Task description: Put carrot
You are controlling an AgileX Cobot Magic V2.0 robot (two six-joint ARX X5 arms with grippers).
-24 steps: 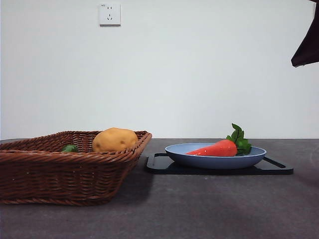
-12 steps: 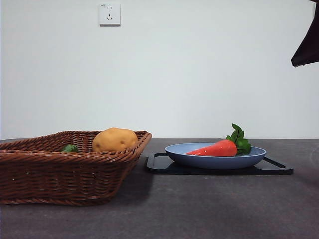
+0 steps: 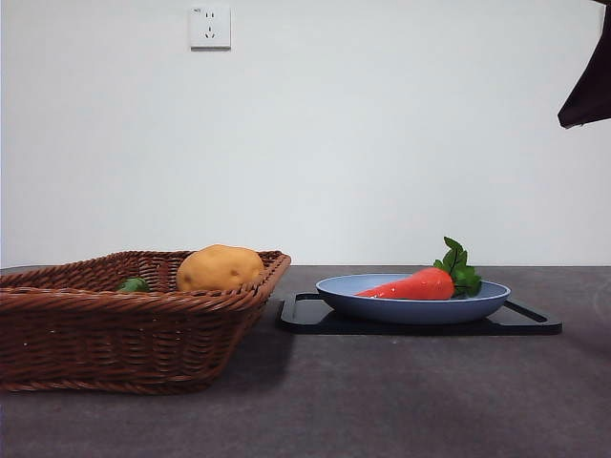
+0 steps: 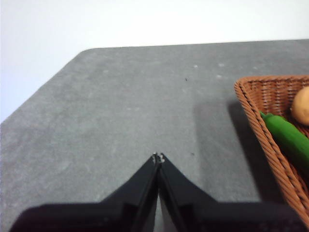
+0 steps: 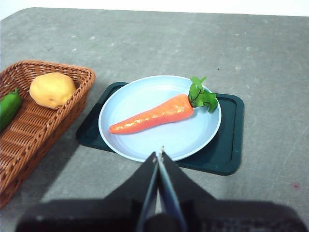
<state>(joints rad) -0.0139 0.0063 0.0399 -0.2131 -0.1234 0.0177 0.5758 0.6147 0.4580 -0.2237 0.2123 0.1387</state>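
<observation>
The red-orange carrot (image 3: 418,284) with green leaves lies on a blue plate (image 3: 348,301) that stands on a dark tray (image 3: 305,320). In the right wrist view the carrot (image 5: 153,114) lies across the plate (image 5: 125,104), leaves away from the basket. My right gripper (image 5: 159,156) is shut and empty, held above the table just in front of the plate. It shows as a black tip (image 3: 587,91) at the front view's top right. My left gripper (image 4: 158,158) is shut and empty over bare table beside the basket (image 4: 263,128).
A brown wicker basket (image 3: 57,329) stands left of the tray and holds a yellow-brown potato (image 3: 220,268) and a green cucumber (image 3: 134,284). A white wall socket (image 3: 210,27) is on the wall behind.
</observation>
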